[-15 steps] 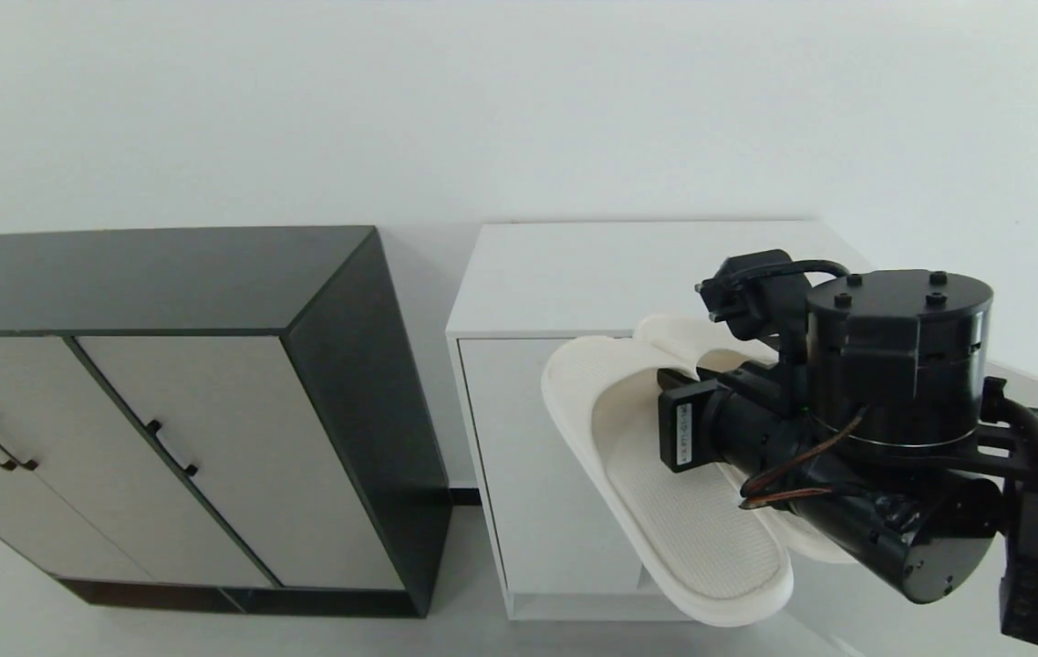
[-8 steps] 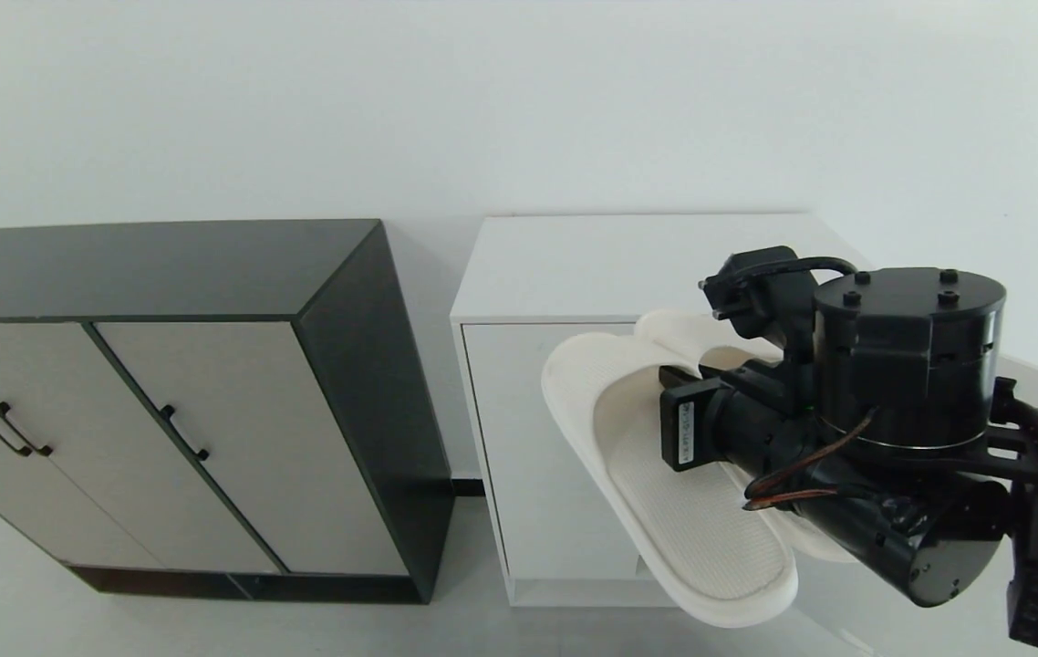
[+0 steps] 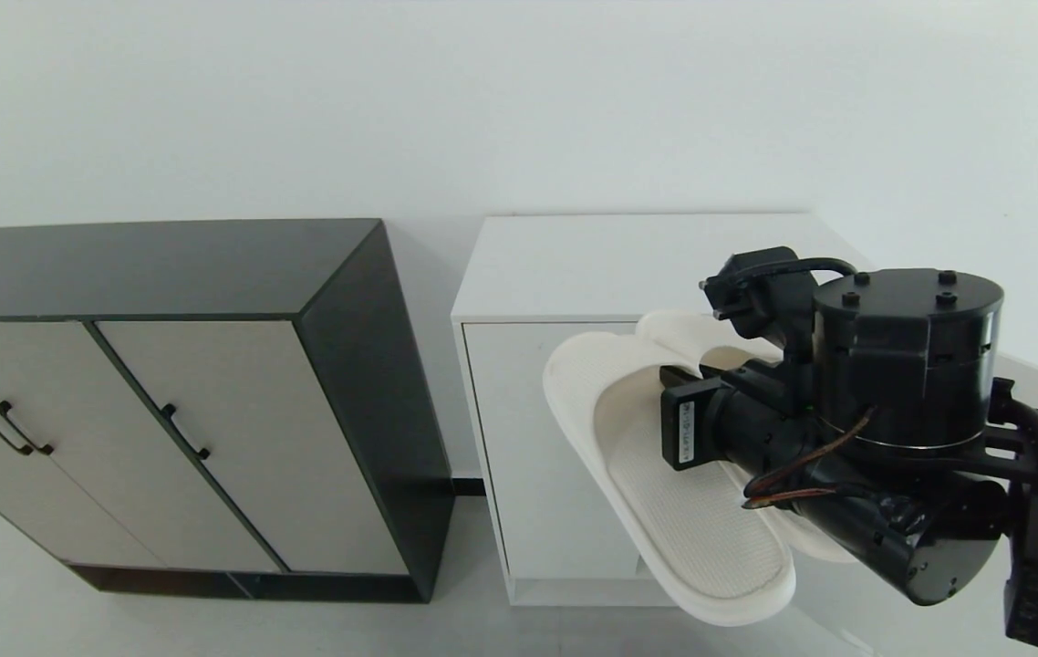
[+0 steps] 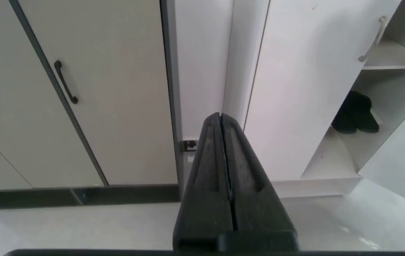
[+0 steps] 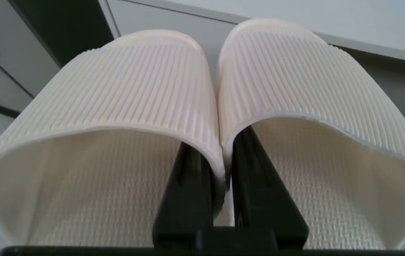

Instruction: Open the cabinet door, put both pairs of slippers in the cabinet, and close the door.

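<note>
Backdrop, head view: plain pale wall point(image 3: 519, 91) above a grey floor point(image 3: 209, 630), with two cabinets standing side by side against it.
Head view, left side: dark cabinet point(image 3: 163, 265) with three light doors, all shut.
Head view, middle: white cabinet point(image 3: 628, 265) just beside the dark one.
Head view, right side: my right arm point(image 3: 902, 401) holds the white slippers point(image 3: 665, 493) in the air in front of the white cabinet. The pair is tilted, toes toward the cabinet top.
Left wrist view, cabinet: its door point(image 4: 309, 92) stands swung open, and a shelf point(image 4: 398, 57) shows behind it.
Left wrist view, inside: dark slippers point(image 4: 355, 114) lie low in the white cabinet, under that shelf.
Left wrist view, left end effector point(image 4: 222, 171): fingers pressed together, low before the gap between the two cabinets.
Right wrist view, right end effector point(image 5: 220, 192): one finger under each strap, pinching the two inner strap walls of the white slippers together.
</note>
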Robot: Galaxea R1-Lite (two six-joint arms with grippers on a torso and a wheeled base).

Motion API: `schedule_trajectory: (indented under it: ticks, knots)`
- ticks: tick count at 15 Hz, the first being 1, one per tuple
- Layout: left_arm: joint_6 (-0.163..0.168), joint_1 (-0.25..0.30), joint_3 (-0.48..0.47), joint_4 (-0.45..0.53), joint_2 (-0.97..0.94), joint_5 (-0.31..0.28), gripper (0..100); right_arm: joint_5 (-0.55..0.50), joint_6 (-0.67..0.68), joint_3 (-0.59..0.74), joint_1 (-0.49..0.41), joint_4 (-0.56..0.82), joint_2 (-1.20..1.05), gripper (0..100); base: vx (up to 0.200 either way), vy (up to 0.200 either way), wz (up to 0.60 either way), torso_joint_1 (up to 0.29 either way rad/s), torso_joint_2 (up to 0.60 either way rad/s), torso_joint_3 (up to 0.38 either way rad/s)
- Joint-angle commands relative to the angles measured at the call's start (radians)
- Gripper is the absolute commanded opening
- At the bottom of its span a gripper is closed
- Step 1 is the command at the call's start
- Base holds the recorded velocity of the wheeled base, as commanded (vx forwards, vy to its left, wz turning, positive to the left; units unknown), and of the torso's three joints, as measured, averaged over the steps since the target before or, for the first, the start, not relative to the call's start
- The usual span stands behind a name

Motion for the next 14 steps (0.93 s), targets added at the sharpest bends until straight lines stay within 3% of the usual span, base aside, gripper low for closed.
schedule_trajectory:
  ticks: [1, 14]
  knots:
    - [0.000, 0.002, 0.000, 0.000, 0.001, 0.000, 0, 0.000, 0.000, -0.001, 0.001, 0.000, 0.006, 0, 0.000, -0.200, 0.00, 0.002, 0.00, 0.002]
    - [0.011, 0.000, 0.000, 0.000, 0.001, -0.001, 0, 0.000, 0.000, 0.002, -0.001, 0.000, 0.008, 0, 0.000, -0.200, 0.00, 0.001, 0.00, 0.003]
